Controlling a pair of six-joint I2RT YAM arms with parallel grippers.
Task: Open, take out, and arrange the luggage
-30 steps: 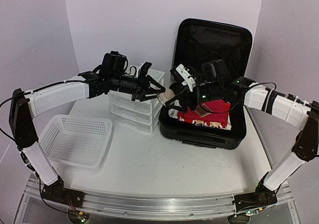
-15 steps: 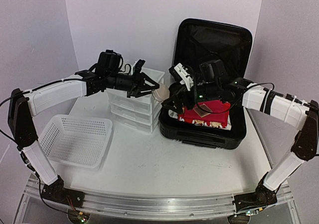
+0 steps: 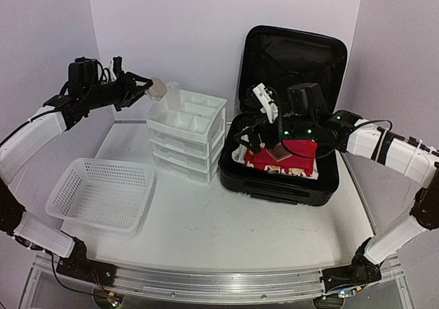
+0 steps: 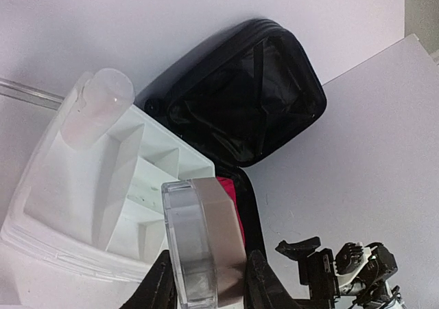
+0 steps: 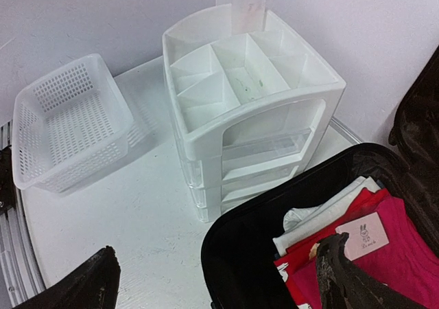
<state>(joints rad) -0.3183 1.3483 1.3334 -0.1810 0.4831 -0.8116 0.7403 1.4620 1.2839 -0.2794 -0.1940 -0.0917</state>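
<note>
Clasping a small container (image 3: pixel 158 87), left gripper (image 3: pixel 145 88) high beside drawer unit (image 3: pixel 186 134).

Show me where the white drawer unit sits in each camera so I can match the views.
Top external: the drawer unit is at centre, just left of the open luggage.
Left wrist: lower left, seen tilted, behind the jar.
Right wrist: upper centre, between the mesh basket and the luggage.
Shared landmark: the clear bottle standing at the unit's back edge.

Black luggage (image 3: pixel 288 165) open, lid upright, holding red clothes.
</note>
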